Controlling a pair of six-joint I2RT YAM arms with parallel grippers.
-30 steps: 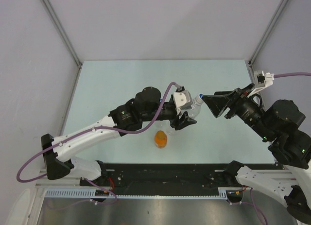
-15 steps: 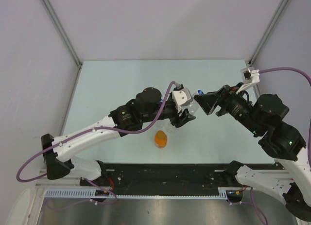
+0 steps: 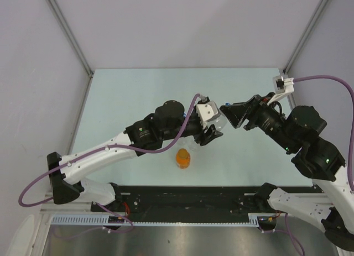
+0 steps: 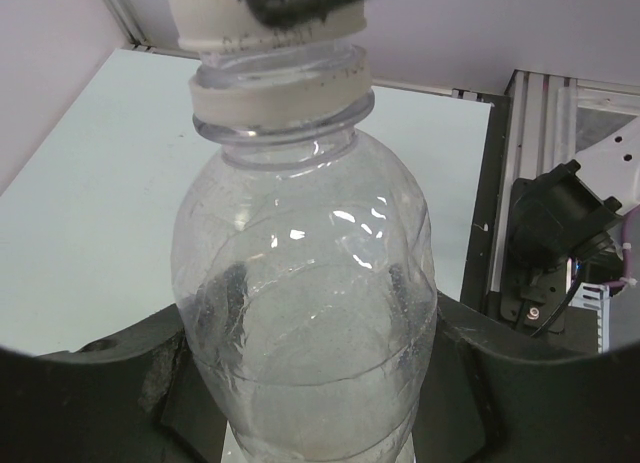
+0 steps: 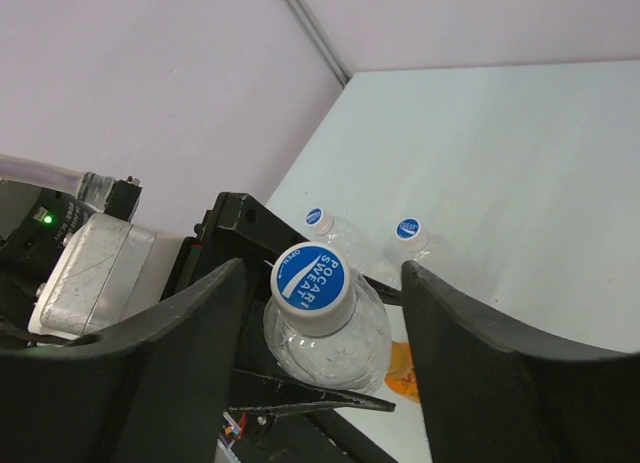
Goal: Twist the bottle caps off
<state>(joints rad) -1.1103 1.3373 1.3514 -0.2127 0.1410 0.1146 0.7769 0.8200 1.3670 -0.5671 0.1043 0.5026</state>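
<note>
My left gripper point(image 3: 213, 128) is shut on the body of a clear bottle point(image 4: 310, 313) and holds it above the table, neck towards the right arm. Its blue cap point(image 5: 312, 275) with a white mark sits between the fingers of my right gripper point(image 5: 325, 275), which is open, with a gap on each side of the cap. In the top view the right gripper point(image 3: 225, 112) meets the bottle's neck. Two more clear bottles with blue caps point(image 5: 318, 218) point(image 5: 408, 228) stand on the table below. The orange bottle point(image 3: 183, 157) stands near the front edge.
The pale green table point(image 3: 138, 95) has grey walls on three sides. A black rail point(image 3: 193, 198) runs along the near edge by the arm bases. The left arm's purple cable point(image 3: 166, 148) loops over the table.
My right gripper has moved left towards the held bottle, and its open fingers now straddle the cap. The left gripper has kept the bottle almost still.
</note>
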